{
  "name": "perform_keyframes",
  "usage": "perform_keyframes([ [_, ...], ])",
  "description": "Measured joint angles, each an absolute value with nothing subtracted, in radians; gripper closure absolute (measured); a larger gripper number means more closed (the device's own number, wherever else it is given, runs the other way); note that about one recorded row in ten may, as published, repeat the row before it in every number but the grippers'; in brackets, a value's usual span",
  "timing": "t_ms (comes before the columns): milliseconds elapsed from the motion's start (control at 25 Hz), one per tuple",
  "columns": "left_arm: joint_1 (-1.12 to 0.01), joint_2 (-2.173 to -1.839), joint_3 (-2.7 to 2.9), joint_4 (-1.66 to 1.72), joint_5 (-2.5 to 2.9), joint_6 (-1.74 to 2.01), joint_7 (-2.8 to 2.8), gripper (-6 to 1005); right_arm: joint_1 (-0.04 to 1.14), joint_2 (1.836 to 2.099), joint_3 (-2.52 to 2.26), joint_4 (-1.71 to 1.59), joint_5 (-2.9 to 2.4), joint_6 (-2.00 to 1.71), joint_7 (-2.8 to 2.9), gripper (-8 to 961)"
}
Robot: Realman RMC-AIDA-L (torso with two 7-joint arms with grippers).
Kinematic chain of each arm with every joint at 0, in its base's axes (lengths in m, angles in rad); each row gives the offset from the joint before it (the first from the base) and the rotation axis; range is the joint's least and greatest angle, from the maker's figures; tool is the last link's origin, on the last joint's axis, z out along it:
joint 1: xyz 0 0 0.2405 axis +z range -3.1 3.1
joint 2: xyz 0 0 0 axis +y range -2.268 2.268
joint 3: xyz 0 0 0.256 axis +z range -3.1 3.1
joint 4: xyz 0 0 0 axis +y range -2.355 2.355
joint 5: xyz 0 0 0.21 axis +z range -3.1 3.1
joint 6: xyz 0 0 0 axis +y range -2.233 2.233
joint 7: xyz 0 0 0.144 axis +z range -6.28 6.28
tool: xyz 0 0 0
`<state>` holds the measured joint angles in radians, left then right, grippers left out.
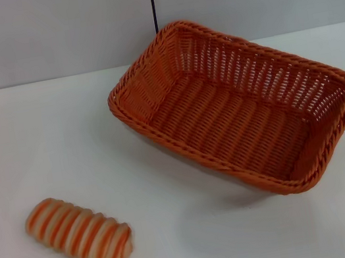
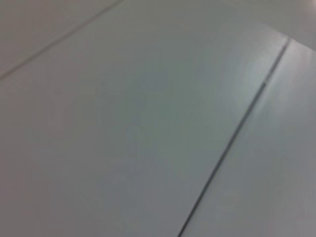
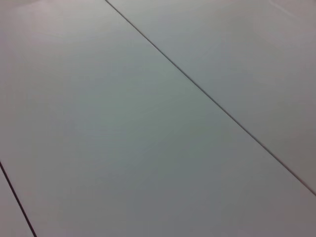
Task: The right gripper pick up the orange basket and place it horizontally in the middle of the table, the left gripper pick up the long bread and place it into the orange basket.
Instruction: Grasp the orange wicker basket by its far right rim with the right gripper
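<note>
Basket: we are seeing the orange basket [image 1: 236, 108] sitting askew on the surface [image 1: 40, 139], awaiting straightening.
Bread: the long bread [image 1: 79, 234] is lying apart, outside it.
Claws: we are seeing neither, so their opening is unknown.

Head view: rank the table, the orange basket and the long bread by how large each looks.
1. table, filling most of the view
2. orange basket, empty, set at an angle
3. long bread, clearly smallest, though it lies nearer the camera than the basket

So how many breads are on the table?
1: the bread lies on the table at the robot's near left, apart from the basket. None shows inside the basket.
</note>
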<state>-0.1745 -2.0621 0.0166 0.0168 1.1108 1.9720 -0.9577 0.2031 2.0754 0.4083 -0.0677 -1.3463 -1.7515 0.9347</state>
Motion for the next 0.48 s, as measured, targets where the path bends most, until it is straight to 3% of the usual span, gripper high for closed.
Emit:
perform_keyframes([
  [240, -0.176, -2.061, 0.039, 0.035, 1.12, 1.97, -0.959, 387, 0.193, 2.072, 0.394, -0.092, -1.368, -1.74, 1.014, 399],
  [480, -0.16, -2.059, 0.101, 0.097, 1.138, 1.973, -1.046, 389, 0.187, 2.07, 0.308, -0.197, -1.44, -1.787, 1.075, 399],
])
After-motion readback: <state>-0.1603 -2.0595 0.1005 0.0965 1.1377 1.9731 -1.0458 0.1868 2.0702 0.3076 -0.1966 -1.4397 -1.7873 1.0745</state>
